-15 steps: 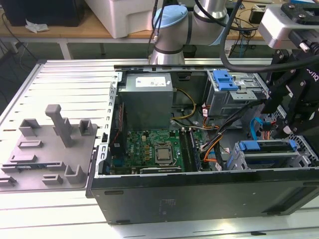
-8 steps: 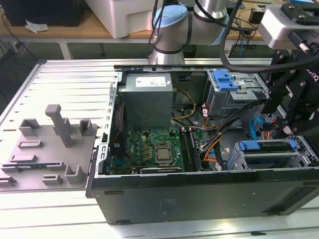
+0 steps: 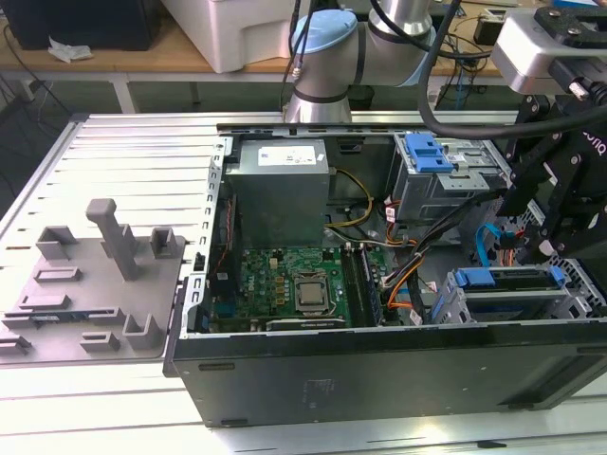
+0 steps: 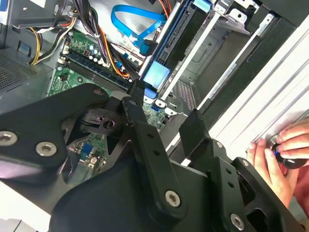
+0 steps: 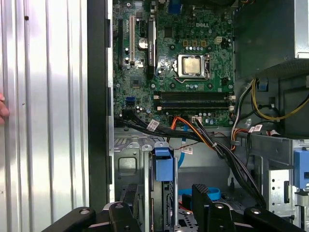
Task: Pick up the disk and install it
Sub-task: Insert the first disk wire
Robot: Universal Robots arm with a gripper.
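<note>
Hanging over the end of the open computer case (image 3: 379, 379) at the exterior view's right, the gripper (image 3: 558, 237) has its two black fingers (image 5: 203, 200) spread apart and closed on nothing. The disk (image 3: 507, 282) stands on edge in the grey drive cage (image 3: 446, 305) just below it. In both wrist views its blue carrier end (image 5: 163, 165) (image 4: 157, 75) lies in line with the gap between the fingers, and neither finger touches it.

White lettering shows on the gripper body in the exterior view, cut off by the frame edge. The grey power supply (image 3: 280, 194) at the back of the case carries a white label (image 3: 289, 154) (its print is too small to make out). The green motherboard (image 5: 169, 72) bears white printing among its slots, and small white tags hang on the bundled cables (image 5: 212, 140) running beside the cage. A blue flat cable (image 4: 130, 21) loops near the disk.

A second cage toward the back has a blue latch (image 3: 427, 152) on top. The case lies on a ribbed metal table (image 3: 133, 161), with a grey moulded fixture (image 3: 95, 284) close beside it at the exterior view's left. In the second wrist view a person's hand (image 4: 277, 154) rests at the table edge beyond the case wall, its fingers around a small dark object.
</note>
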